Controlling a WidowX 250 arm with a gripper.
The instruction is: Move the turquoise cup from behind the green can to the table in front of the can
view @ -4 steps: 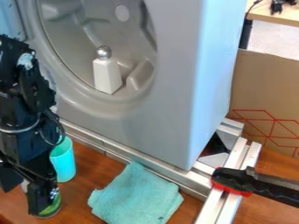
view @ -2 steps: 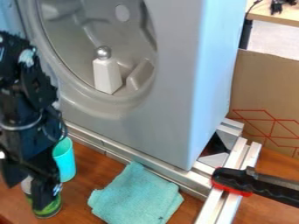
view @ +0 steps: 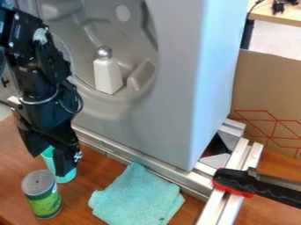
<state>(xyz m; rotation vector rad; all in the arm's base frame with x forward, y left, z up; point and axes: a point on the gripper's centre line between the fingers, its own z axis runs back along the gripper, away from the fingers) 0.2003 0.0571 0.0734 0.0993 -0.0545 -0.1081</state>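
A green can (view: 45, 203) with a grey top stands upright on the wooden surface (view: 88, 197) at the lower left of the frame, its long axis vertical, the grey end facing up and the green label toward the camera. Just above and to the right of it, a turquoise cup (view: 66, 176) also stands upright, its upper part partly covered by the black gripper (view: 50, 166). The gripper hangs down from the upper left, in front of the cup, with its fingers spread apart and nothing held between them. Right of the cup, at the bottom centre, lies a crumpled teal cloth (view: 136, 197). Metal rails (view: 154, 165) run behind the cloth along the foot of a large grey housing (view: 170, 101) that takes up the middle of the frame. In its round recess stands a white tapered object (view: 108, 75) topped by a silver ball (view: 104, 52). At the lower right, a black and red tool (view: 235, 181) crosses the rails; beyond it, cardboard (view: 270, 88) with red lines stands at the right edge.
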